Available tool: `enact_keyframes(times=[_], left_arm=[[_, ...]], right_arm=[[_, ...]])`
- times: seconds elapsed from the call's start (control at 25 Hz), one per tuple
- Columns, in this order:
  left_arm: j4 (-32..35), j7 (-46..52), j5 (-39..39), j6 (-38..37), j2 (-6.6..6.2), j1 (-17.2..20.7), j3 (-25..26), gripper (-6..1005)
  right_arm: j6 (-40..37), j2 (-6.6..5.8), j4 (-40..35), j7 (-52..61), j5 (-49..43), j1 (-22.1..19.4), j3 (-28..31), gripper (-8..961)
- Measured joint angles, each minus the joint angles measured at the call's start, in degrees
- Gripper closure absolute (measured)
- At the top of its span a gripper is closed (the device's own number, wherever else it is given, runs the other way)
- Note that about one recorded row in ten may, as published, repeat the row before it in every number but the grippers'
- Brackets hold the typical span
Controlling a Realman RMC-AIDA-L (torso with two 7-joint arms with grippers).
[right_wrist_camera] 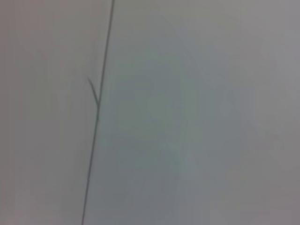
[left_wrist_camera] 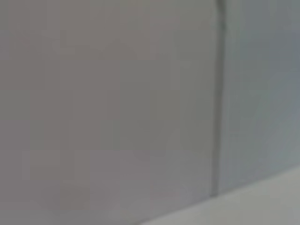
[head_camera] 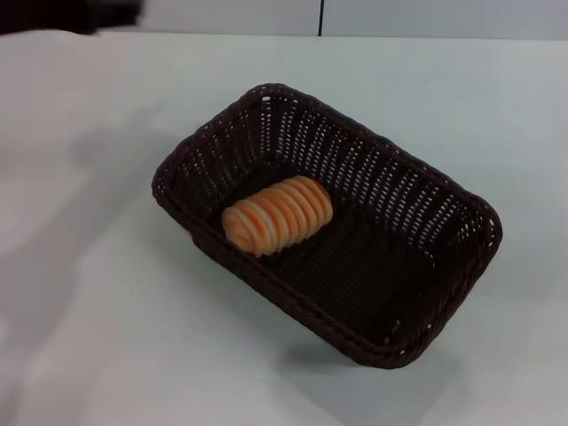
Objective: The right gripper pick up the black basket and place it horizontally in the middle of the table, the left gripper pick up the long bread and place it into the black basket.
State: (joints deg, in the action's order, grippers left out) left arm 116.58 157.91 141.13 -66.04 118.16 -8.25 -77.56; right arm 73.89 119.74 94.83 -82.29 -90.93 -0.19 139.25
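The black basket lies on the white table, near the middle of the head view and turned at a slant. Inside it, toward its left end, rests the long bread, tan-orange with paler ridges, lying on the basket floor. Part of the left gripper shows, blurred, at the top left of the head view; the right gripper shows in no view. Both wrist views take in a plain grey wall with a thin dark seam, the left one also a bit of the white table.
The dark shape at the far left corner is part of the left gripper. A grey wall with a vertical seam runs behind the table. White tabletop spreads all around the basket.
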Motion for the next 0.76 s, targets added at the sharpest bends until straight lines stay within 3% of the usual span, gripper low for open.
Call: enact_keyframes(times=[0.24,0.4,0.48,0.64,0.72,0.76], left_arm=[[0.2,-0.7,-2.1,13.8,0.24,10.4,0.3,173],[-0.2,-1.6,-6.8,24.8,0.17,18.3,-0.5,173],[-0.5,-2.9,-7.3,28.1,0.17,20.7,-1.2,173],[-0.8,-3.7,-7.4,29.5,0.22,21.8,-1.7,173],[-2.9,-4.7,-7.5,36.7,0.27,25.6,-4.0,173],[-2.9,-4.7,-7.5,36.7,0.27,25.6,-4.0,173]], right_arm=[[-0.5,0.12,-1.9,-0.5,1.0,-1.1,0.0,495],[-0.9,0.14,-4.6,-3.6,5.2,-1.8,0.2,493],[-1.0,0.14,-7.1,-7.6,10.3,-2.7,0.0,492],[-3.0,0.14,-13.5,-15.4,19.2,-4.6,0.5,492],[-3.7,0.15,-14.9,-17.3,20.6,-4.8,0.5,492],[-5.1,0.14,-19.8,-22.4,25.2,-5.1,0.6,492]])
